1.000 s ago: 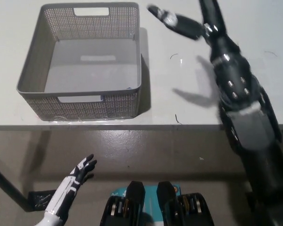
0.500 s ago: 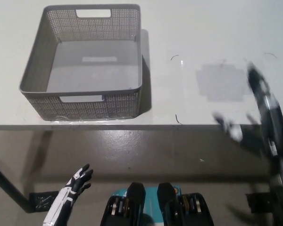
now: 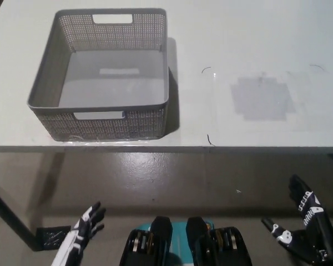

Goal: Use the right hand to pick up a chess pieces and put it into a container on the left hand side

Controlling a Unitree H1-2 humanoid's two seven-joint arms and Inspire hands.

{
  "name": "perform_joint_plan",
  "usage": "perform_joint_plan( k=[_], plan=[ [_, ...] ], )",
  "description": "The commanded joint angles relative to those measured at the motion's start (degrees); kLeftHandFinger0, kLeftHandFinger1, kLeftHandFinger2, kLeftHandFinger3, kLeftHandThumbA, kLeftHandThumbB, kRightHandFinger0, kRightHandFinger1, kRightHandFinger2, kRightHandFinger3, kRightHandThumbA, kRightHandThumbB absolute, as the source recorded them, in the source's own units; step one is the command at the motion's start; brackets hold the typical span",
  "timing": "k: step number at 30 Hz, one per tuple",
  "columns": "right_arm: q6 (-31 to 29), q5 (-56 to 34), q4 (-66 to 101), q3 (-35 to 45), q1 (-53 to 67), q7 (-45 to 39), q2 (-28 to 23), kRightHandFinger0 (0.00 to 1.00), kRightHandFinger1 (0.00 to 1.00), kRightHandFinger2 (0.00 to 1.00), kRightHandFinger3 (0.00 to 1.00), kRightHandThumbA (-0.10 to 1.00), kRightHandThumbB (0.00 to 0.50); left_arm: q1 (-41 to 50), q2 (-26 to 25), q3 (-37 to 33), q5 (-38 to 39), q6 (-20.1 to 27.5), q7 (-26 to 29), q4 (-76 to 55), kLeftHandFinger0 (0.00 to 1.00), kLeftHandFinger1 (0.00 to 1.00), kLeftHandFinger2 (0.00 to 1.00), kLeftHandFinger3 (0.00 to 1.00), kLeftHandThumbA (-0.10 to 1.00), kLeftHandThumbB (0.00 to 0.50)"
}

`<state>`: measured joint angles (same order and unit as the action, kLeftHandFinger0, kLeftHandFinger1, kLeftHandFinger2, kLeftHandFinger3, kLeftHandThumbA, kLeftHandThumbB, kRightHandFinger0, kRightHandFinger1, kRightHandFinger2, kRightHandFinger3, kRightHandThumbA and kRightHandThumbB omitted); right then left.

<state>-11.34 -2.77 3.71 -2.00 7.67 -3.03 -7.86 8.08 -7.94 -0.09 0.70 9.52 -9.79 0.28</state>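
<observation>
**Mia:** Where is the black right hand?

**Sam:** It is low down at the bottom right, under the edge of the bench. Its fingers are spread apart and it holds nothing.

**Mia:** And the white left hand?

**Sam:** It rests at the bottom left, also below the bench. Its fingers are apart too, and it is empty.

**Mia:** Where is the chess piece?

**Sam:** I can't see one anywhere. The bench top shows only a grey patch and some thin little marks.

**Mia:** What about the container?

**Sam:** The grey basket sits on the left part of the bench, near the front edge. I see nothing inside it.

**Mia:** So what step is this?

**Sam:** I think the picking up is already over. The right hand is well apart from the bench. Next it just stays low below the bench edge, as no piece is in view.
</observation>
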Motion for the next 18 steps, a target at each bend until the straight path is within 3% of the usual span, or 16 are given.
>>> perform_joint_plan(
  k=[1, 6, 7, 14, 18],
  plan=[
    [-4.31, -3.04, -1.11, 1.09, 0.78, -1.76, -0.39, 1.00, 1.00, 1.00, 1.00, 0.87, 0.236, -1.41, 0.00, 0.52, 0.98, 1.91, 0.66, -0.62, 1.00, 1.00, 1.00, 1.00, 1.00, 0.170],
    [-4.56, -4.24, -5.09, 2.42, -1.00, -3.06, -2.08, 1.00, 1.00, 1.00, 1.00, 0.89, 0.224, -5.17, 0.12, 0.90, 0.51, 1.18, 1.02, 0.63, 1.00, 1.00, 1.00, 1.00, 1.00, 0.182],
    [-4.08, -4.79, -5.80, 2.63, -2.06, -3.58, -2.50, 1.00, 1.00, 1.00, 1.00, 0.89, 0.243, -6.28, 0.22, 0.98, 0.44, 1.10, 1.17, 1.03, 1.00, 1.00, 1.00, 1.00, 1.00, 0.173],
    [2.71, -2.83, -7.63, 1.89, -4.87, -3.81, -4.05, 1.00, 1.00, 1.00, 1.00, 0.93, 0.195, -9.05, -0.02, 1.19, 0.42, -0.13, 1.08, 1.30, 1.00, 1.00, 1.00, 1.00, 1.00, 0.165],
    [2.58, -3.67, -9.71, 2.14, -6.11, -4.09, -3.61, 1.00, 1.00, 1.00, 1.00, 0.92, 0.210, -9.58, -0.52, 1.31, 0.89, -1.12, 0.55, 1.20, 1.00, 1.00, 1.00, 1.00, 1.00, 0.162]
  ],
)
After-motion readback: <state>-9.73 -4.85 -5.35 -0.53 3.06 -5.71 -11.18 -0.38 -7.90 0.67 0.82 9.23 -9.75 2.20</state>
